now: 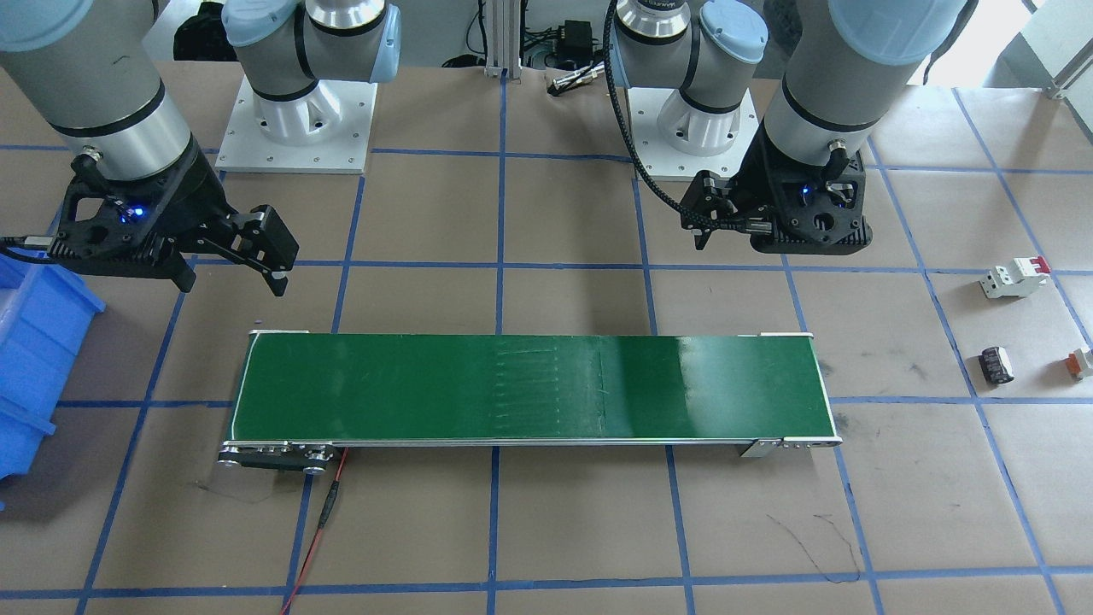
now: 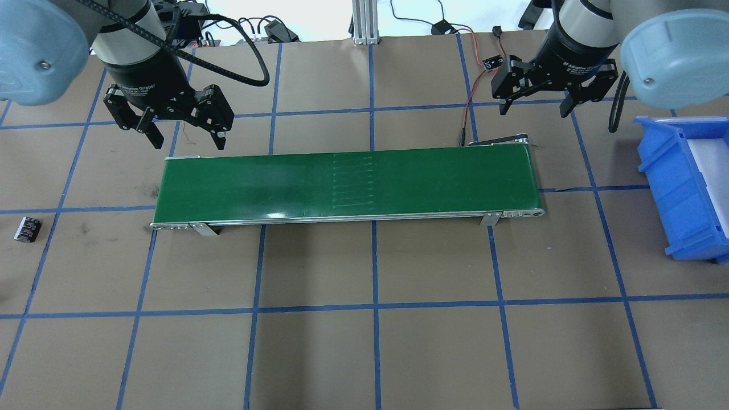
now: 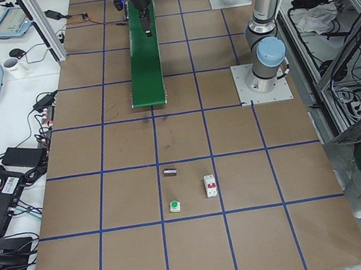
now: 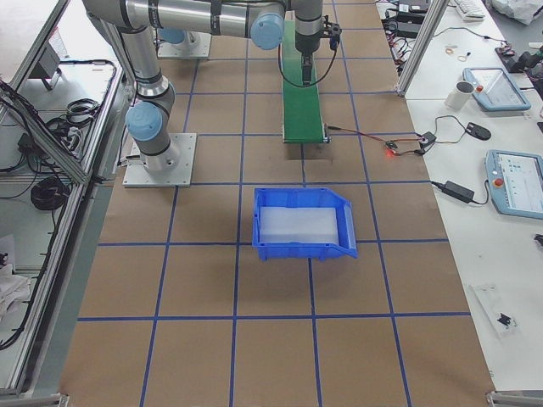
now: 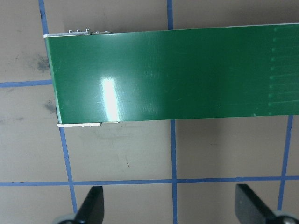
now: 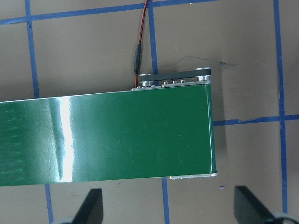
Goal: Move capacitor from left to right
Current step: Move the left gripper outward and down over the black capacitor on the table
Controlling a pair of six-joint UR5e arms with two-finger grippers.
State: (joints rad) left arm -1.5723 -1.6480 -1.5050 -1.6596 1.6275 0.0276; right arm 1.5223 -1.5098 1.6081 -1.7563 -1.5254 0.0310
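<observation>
Tallied each kind in sight.
Counted two grippers, the left gripper point(image 2: 187, 141) at ten o'clock of the overhead view and the right gripper point(image 2: 535, 111) at two o'clock; one green conveyor belt point(image 2: 347, 185) at centre; one blue bin point(image 2: 663, 188) at three o'clock; three small parts: one capacitor point(image 2: 27, 229) at nine o'clock, one white block with a red switch point(image 1: 1014, 278), one orange-and-white part point(image 1: 1080, 363).
</observation>
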